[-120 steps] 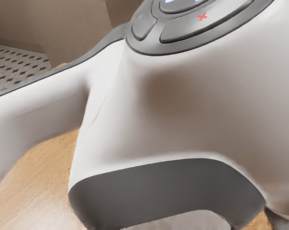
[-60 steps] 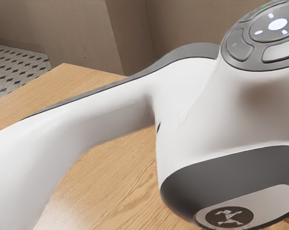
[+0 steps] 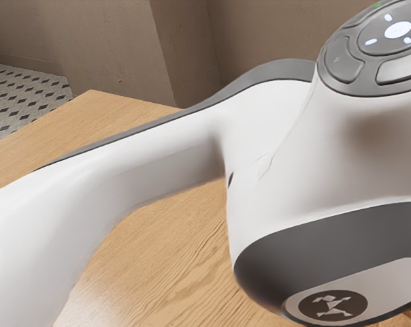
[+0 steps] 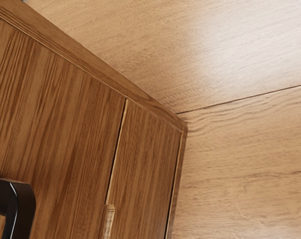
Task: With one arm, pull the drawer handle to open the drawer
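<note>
In the exterior view, my arm (image 3: 158,177) lies right across the camera. It comes in from the exterior view's left and bends down at a white and grey joint on the exterior view's right. Its round pad (image 3: 386,41) of lit buttons sits at the top. Under the arm is the light wooden table (image 3: 158,266). Behind it are a beige wall (image 3: 90,41) and a patch of patterned floor (image 3: 22,95). Through the wrist camera I look onto the darker wooden drawer (image 4: 66,139) face, split by a thin seam (image 4: 118,144), with the table beside it. The black handle (image 4: 13,209) sits on the wider panel, apart from the seam. I cannot tell whether the gripper is spread or pressed together.
</note>
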